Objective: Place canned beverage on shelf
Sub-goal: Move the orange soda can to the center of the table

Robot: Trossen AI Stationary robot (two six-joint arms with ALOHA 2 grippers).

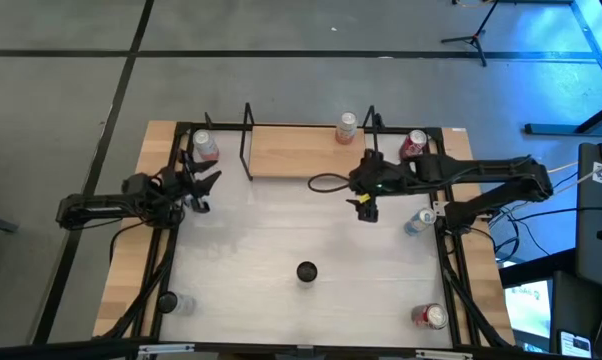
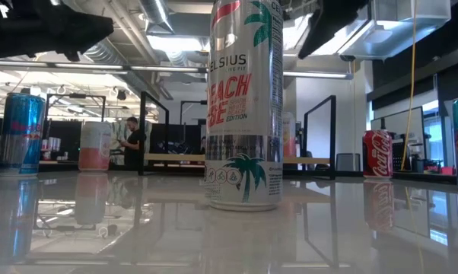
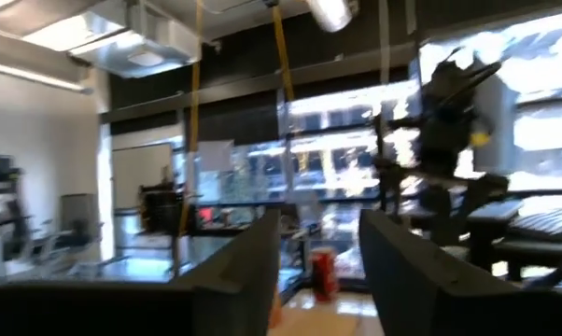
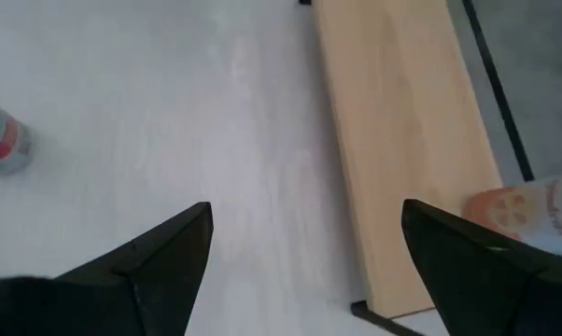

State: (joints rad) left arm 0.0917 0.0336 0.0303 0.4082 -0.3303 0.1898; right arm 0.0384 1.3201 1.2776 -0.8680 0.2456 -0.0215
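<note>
The shelf (image 1: 291,152) is a light-wood board with black rod uprights at the table's far edge. A peach-coloured can (image 1: 347,127) stands on its right end and also shows in the right wrist view (image 4: 528,207). A tall white Celsius can (image 1: 306,271) (image 2: 243,106) stands upright at the table's middle. My right gripper (image 1: 366,205) (image 4: 306,210) hangs open above the table, just in front of the shelf's right end, tipped downward. My left gripper (image 1: 201,190) (image 3: 318,219) is drawn back at the far left, open, pointing level over the table.
Other cans stand around the table: a pink one (image 1: 203,147) at the far left, a red cola can (image 1: 413,145) at the far right, a blue one (image 1: 418,222) at the right, a red one (image 1: 433,316) near right, one (image 1: 176,303) near left. A person (image 2: 134,141) stands beyond the table.
</note>
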